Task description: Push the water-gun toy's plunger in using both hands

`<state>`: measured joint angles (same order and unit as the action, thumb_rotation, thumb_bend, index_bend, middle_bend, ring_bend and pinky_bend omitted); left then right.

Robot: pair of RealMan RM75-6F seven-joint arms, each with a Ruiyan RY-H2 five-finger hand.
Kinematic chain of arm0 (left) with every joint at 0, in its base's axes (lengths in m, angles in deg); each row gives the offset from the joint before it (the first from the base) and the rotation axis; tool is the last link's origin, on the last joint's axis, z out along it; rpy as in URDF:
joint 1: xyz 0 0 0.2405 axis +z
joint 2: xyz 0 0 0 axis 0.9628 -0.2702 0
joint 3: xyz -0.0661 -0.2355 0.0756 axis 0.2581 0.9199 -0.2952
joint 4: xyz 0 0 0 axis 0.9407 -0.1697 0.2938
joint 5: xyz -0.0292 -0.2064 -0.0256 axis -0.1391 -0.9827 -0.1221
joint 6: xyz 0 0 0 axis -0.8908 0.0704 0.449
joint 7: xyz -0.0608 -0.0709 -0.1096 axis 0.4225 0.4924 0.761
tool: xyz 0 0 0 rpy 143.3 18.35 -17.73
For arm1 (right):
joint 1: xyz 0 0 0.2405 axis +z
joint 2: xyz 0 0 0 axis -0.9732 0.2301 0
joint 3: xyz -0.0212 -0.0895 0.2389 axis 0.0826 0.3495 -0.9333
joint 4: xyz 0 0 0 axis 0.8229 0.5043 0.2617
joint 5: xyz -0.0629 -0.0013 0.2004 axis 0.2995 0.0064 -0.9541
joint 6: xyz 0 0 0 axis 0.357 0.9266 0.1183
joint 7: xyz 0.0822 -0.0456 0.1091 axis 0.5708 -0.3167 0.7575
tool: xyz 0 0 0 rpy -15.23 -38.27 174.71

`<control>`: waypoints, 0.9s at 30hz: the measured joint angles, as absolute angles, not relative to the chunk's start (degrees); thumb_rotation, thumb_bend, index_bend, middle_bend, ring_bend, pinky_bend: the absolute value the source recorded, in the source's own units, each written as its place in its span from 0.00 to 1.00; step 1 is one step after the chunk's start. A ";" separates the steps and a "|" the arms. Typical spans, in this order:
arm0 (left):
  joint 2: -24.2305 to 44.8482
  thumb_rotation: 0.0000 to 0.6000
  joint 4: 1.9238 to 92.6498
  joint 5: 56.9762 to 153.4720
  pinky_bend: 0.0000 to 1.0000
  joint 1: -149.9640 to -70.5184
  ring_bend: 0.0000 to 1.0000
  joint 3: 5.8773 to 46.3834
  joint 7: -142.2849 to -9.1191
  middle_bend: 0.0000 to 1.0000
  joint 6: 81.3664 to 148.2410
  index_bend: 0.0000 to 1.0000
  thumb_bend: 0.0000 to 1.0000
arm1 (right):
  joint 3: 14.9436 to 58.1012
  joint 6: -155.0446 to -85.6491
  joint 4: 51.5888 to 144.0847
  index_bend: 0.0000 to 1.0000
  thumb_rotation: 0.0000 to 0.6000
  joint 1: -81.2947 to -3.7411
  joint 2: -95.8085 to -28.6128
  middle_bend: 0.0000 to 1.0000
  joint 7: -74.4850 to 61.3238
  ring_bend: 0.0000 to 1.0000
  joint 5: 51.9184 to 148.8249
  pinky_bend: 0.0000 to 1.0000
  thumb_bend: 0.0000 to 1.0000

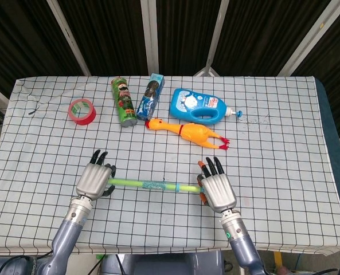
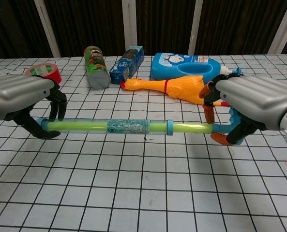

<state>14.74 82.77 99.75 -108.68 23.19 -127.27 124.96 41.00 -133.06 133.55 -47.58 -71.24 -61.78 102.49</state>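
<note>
The water-gun toy [image 1: 152, 185] [image 2: 128, 127] is a clear tube with a patterned label, blue end caps and a yellow-green plunger rod, held level just above the checked cloth. My left hand [image 1: 94, 180] [image 2: 22, 99] grips the tube's left end with fingers curled round it. My right hand [image 1: 216, 190] [image 2: 252, 104] grips the blue plunger handle at the right end. A short length of plunger rod [image 2: 191, 127] shows between the tube's right cap and my right hand.
At the back lie a red tape roll [image 1: 82, 110], a green can [image 1: 122, 101], a blue box [image 1: 149, 95], a blue detergent bottle [image 1: 199, 106] and a yellow rubber chicken [image 1: 188, 132]. The table's front edge [image 1: 158, 249] is close behind both wrists.
</note>
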 measured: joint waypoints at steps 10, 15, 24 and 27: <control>14.96 1.00 82.91 99.85 0.00 -108.85 0.09 22.76 -127.12 0.56 125.08 0.53 0.49 | 41.10 -133.01 133.04 0.67 1.00 -47.29 -71.99 0.20 -62.10 0.00 101.77 0.00 0.48; 15.21 1.00 82.99 100.12 0.00 -108.92 0.09 22.50 -127.06 0.56 125.14 0.53 0.49 | 41.16 -132.98 132.57 0.67 1.00 -47.28 -72.34 0.20 -61.81 0.00 101.42 0.00 0.48; 15.53 1.00 83.14 100.14 0.00 -109.15 0.09 22.38 -127.10 0.55 125.31 0.52 0.49 | 41.50 -133.10 132.13 0.67 1.00 -47.28 -72.61 0.20 -61.44 0.00 101.51 0.00 0.48; 15.40 1.00 83.35 100.02 0.00 -109.13 0.09 22.19 -127.21 0.54 125.33 0.51 0.48 | 41.52 -133.08 132.13 0.67 1.00 -47.17 -72.54 0.20 -61.59 0.00 101.59 0.00 0.48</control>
<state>15.40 83.35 100.02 -109.13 22.19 -127.21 125.33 41.52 -133.08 132.13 -47.17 -72.54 -61.59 101.59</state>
